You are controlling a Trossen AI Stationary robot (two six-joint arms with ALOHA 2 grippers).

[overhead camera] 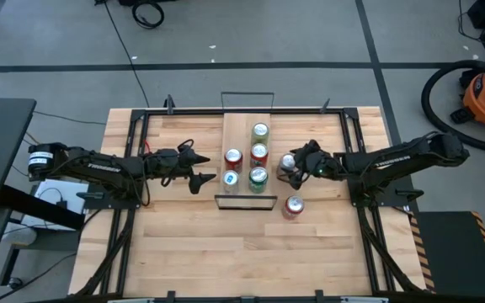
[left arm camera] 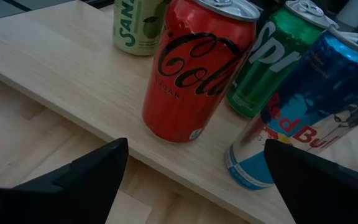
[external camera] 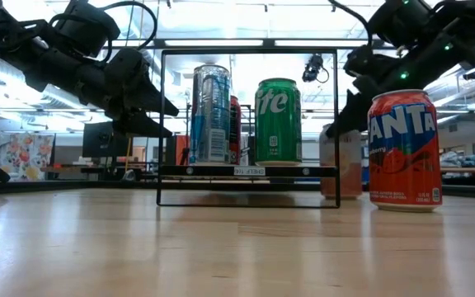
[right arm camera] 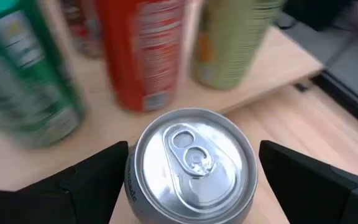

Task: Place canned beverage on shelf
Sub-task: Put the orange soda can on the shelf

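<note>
Overhead, the shelf (overhead camera: 241, 126), a narrow light-wood board with thin black wire rails at its short ends, lies in the middle of the slatted wooden surface (overhead camera: 192, 244) and carries five cans. Near its front rail stand a blue-and-silver Red Bull can (overhead camera: 230, 179) and a green Sprite can (overhead camera: 258, 177); behind them are a red Coca-Cola can (overhead camera: 233, 158) and another red can (overhead camera: 259, 153), and farthest back a pale green can (overhead camera: 260, 131). The left tool (overhead camera: 202, 168) hangs just beside the shelf's left edge, level with the Red Bull and Coca-Cola cans, its fingers (left arm camera: 73, 183) spread wide and holding nothing; its wrist view looks at those cans past both fingers. The right tool (overhead camera: 286, 165) is just off the shelf's right edge, its fingers (right arm camera: 86, 180) also spread wide on either side of a silver-topped can (right arm camera: 191, 165) that stands upright on the surface beside the shelf; whether the fingers touch this can cannot be told. An orange Fanta can (overhead camera: 293, 206) stands upright on the surface near the shelf's front right corner, apart from both tools. In the level view the Fanta can (external camera: 403, 148) is the nearest can, to the right of the shelf's front rail.
</note>
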